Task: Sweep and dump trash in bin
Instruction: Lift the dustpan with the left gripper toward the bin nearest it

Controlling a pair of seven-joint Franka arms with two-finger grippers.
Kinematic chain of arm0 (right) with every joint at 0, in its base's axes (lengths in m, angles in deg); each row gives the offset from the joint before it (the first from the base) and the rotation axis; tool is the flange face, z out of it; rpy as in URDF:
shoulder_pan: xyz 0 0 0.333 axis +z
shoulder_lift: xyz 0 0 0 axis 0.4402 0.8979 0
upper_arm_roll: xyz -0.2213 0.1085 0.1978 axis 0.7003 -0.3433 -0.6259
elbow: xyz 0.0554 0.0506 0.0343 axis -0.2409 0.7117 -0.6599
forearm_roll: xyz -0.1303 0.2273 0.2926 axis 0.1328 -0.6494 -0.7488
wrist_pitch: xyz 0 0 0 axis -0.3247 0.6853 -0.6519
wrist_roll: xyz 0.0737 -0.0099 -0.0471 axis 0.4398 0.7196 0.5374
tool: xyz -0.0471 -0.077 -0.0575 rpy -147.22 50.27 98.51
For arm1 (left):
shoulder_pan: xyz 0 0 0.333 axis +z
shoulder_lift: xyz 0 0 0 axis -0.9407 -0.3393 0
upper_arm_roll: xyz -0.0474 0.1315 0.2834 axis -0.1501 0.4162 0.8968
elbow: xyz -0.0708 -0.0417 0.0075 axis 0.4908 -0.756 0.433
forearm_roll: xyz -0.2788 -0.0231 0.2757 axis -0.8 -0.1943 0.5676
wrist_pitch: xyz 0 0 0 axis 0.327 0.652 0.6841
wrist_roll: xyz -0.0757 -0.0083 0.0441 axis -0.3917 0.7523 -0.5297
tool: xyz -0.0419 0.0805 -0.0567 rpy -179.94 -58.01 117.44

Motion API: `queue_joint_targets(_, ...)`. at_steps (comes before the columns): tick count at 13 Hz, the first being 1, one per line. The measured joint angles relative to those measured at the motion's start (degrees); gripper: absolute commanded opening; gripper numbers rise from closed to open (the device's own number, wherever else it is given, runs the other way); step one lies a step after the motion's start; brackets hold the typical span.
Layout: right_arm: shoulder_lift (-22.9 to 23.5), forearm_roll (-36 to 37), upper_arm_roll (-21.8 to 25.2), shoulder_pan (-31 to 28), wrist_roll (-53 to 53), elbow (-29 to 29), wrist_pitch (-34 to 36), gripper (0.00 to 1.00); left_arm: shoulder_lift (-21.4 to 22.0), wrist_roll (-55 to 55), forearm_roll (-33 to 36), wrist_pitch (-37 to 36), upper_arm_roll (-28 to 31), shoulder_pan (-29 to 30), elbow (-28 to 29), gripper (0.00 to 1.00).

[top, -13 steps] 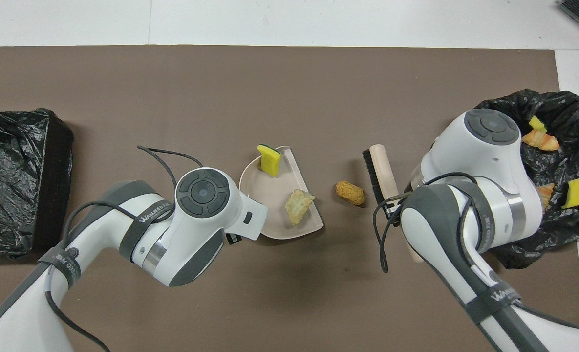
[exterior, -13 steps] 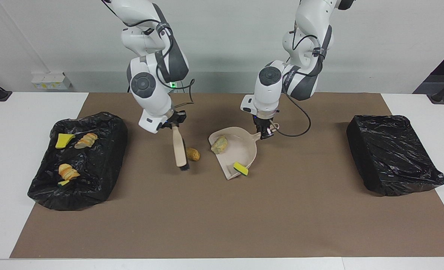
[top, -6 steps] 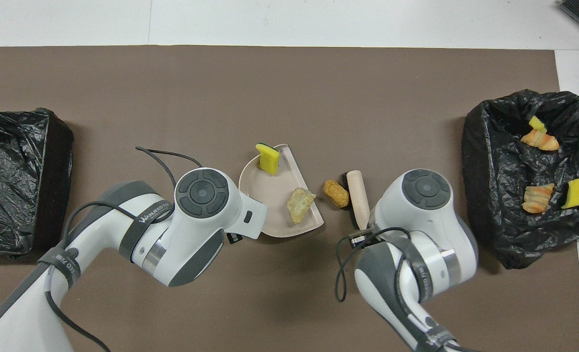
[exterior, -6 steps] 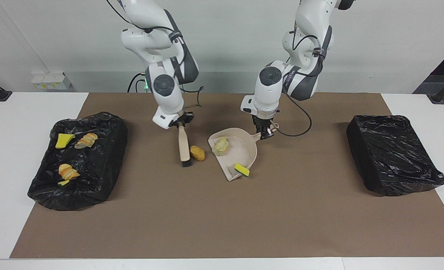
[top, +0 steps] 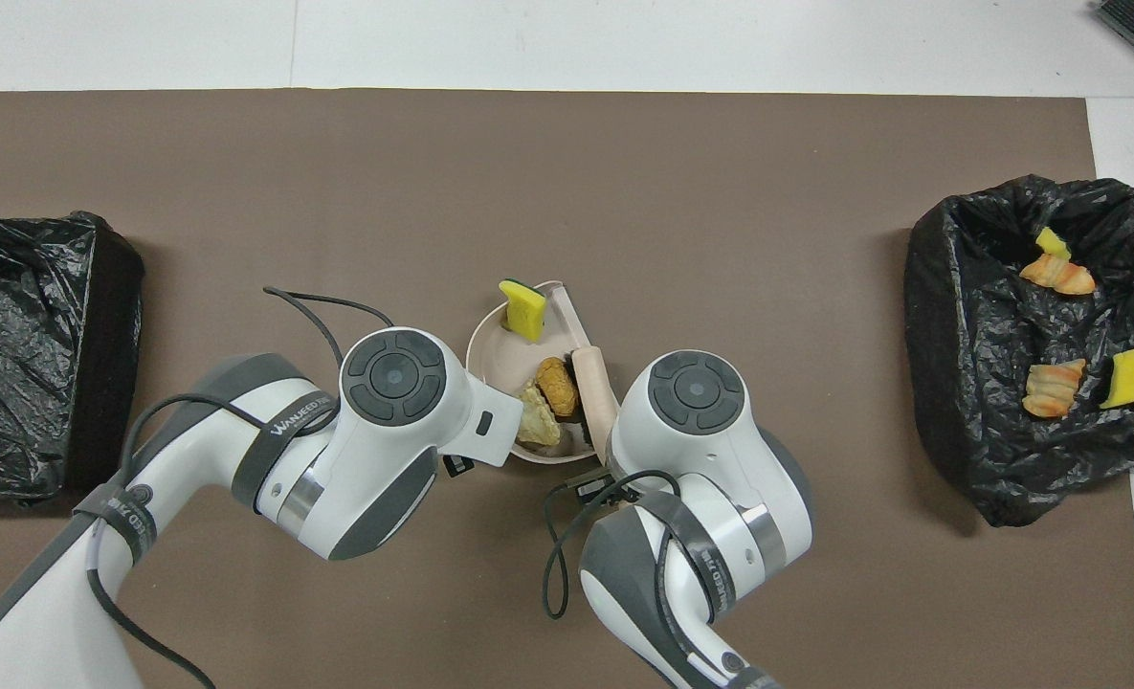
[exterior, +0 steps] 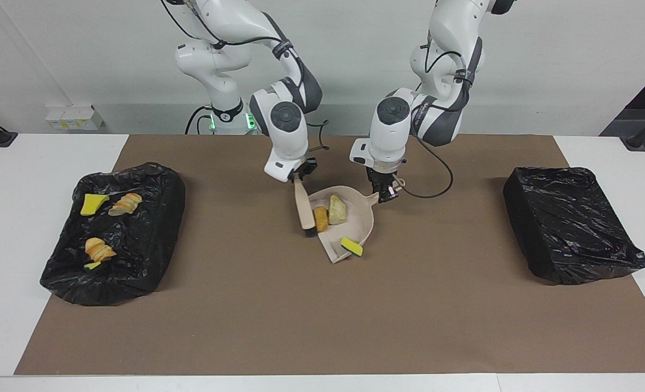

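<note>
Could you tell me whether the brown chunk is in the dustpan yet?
In: the brown chunk lies inside the dustpan, with the brush beside it.

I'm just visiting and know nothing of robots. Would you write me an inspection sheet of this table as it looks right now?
Surface: brown mat on a white table.
Job's things: dustpan holds orange chunk, tan chunk and yellow sponge piece; brush at its mouth. Bin at the right arm's end holds more scraps; bin at the left arm's end shows none.
Clutter: nothing seen.
Grippers: right pincer shut on brush; left pincer shut on dustpan's handle.
Cables: black loop at the left wrist.
Surroundings: white box by the wall.
</note>
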Motion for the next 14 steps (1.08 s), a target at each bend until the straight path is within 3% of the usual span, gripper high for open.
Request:
queue_joint_targets(5,-2.14,-0.25,0.68,-5.05,7.73,-2.44,7.36,0.0,0.1,-9.98,-0.24,0.01,0.34,0.02,-0.01,0.0)
queue_joint_targets(8,-4.05,3.84,0.95,-6.42,8.55,-5.2,13.03,0.0,0.19,-13.89,-0.24,0.29,0.67,0.03,-0.12,0.0)
queue_joint_targets(11,-4.41,5.18,0.88,-6.36,8.55,-7.01,14.67,0.0,1.36,-15.74,-0.24,0.8,4.2,0.13,-1.47,0.0)
queue_joint_targets(14,-4.41,5.18,0.61,-6.21,6.54,-6.86,14.67,0.0,5.26,-16.68,-1.85,0.16,9.32,0.29,-2.85,0.0)
